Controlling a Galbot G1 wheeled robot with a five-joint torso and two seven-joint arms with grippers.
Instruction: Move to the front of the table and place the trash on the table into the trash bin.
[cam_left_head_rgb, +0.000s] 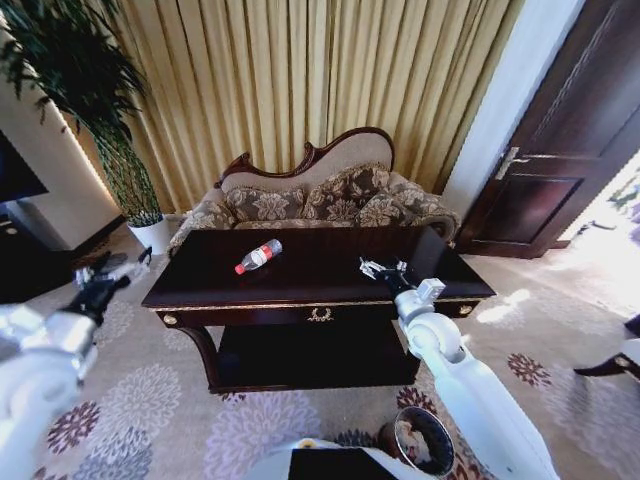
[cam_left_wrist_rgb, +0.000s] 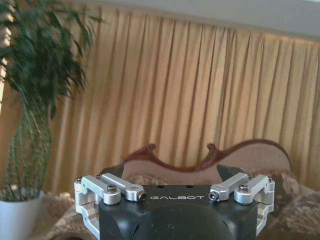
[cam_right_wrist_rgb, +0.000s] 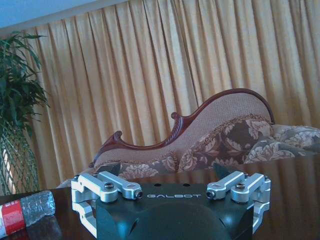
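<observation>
Off the worktop's left end, our left pincer (cam_left_head_rgb: 105, 275) hung over the carpet, holding nothing; it was fully open. On the worktop (cam_left_head_rgb: 320, 290) the bottle (cam_left_head_rgb: 258, 256) lay on its side, left of centre, red cap pointing toward the front-left corner, long axis slanting back to the right. Our right pincer (cam_left_head_rgb: 383, 270) hovered above the top's right half, spread open and empty, nearer the bottle by our judgement. The bin (cam_left_head_rgb: 420, 440) stood on the floor beside our base.
</observation>
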